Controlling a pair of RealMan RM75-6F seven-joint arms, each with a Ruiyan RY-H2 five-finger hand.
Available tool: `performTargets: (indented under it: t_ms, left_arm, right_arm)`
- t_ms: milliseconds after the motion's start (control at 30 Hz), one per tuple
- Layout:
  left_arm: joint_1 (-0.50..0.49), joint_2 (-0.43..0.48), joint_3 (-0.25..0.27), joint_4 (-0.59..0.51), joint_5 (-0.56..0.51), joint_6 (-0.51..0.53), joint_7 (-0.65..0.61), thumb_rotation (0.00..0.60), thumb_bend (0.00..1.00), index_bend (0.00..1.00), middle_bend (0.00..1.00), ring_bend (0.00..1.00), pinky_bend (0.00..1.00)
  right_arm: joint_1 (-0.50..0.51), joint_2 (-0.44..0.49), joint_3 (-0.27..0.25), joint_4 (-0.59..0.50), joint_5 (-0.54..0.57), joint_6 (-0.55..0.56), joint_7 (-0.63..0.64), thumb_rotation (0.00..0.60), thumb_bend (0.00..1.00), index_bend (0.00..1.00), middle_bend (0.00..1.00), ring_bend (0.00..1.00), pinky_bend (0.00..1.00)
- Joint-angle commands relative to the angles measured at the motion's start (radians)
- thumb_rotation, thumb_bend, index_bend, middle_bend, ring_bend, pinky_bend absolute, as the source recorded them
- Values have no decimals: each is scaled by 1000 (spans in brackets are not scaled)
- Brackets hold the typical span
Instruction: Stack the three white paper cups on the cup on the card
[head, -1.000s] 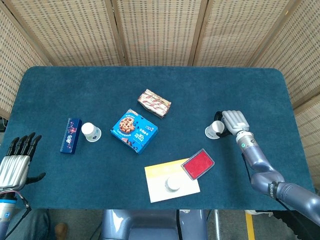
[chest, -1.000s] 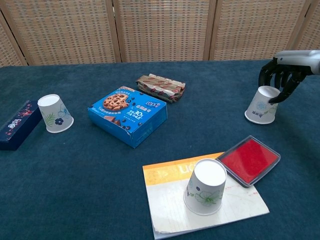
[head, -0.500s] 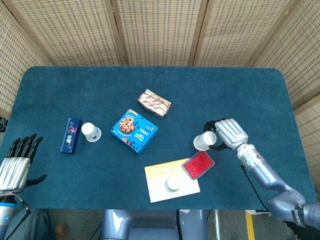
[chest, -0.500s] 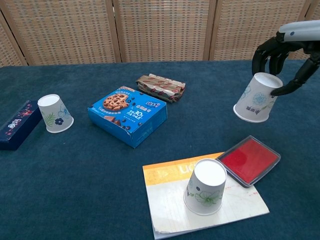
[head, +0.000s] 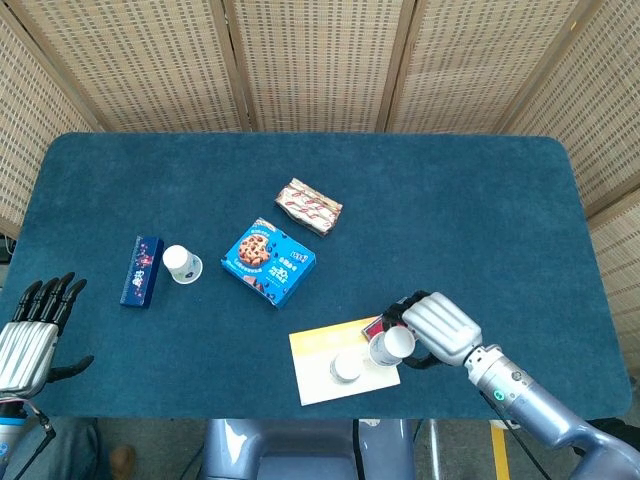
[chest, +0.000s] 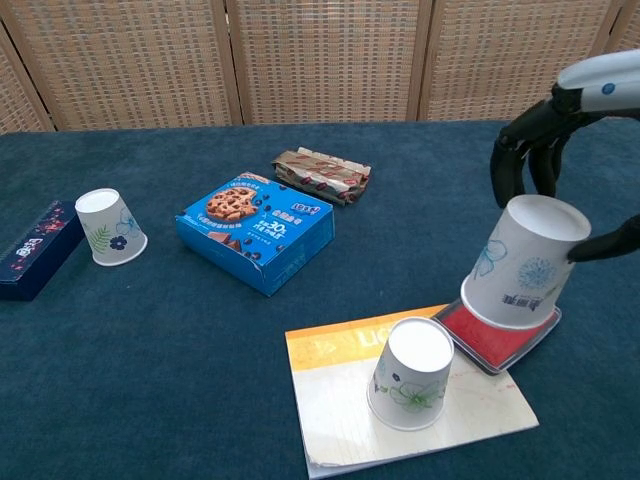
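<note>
Right hand (chest: 560, 190): clamped on an upturned white paper cup (chest: 523, 262), lifted off the table.
Cup on card (chest: 411, 373): upturned, just left of that hand and lower.
Third cup (chest: 110, 227): far left.
Left hand (head: 30, 335): fingers apart, at the table's near-left edge.

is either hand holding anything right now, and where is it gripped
The right hand holds a white paper cup, upside down, by its closed base end, with fingers around the sides. It hangs above the red pad. The left hand holds nothing.
</note>
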Motion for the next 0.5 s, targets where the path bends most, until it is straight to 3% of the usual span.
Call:
performTargets:
  t_ms: [33,233,500]
  left_arm:
    - [-1,-1,0,0,-2,-2,2,600,0,0,0,0,0]
    - [-4,-6,-6,2,-17,-12,15,600,0,0,0,0,0]
    - [-4,-5,-6,2,-18,-14,14,600,0,0,0,0,0]
  right_arm:
    - [39,-30,-2,-44,58,-37,-108,600,448,492,528,477,408]
    - [98,-103,5,-76,184,-45,-269,600,448,492,528,477,408]
    - [137,-135,7,-106,281,-18,-349,600,448,492,528,477,408]
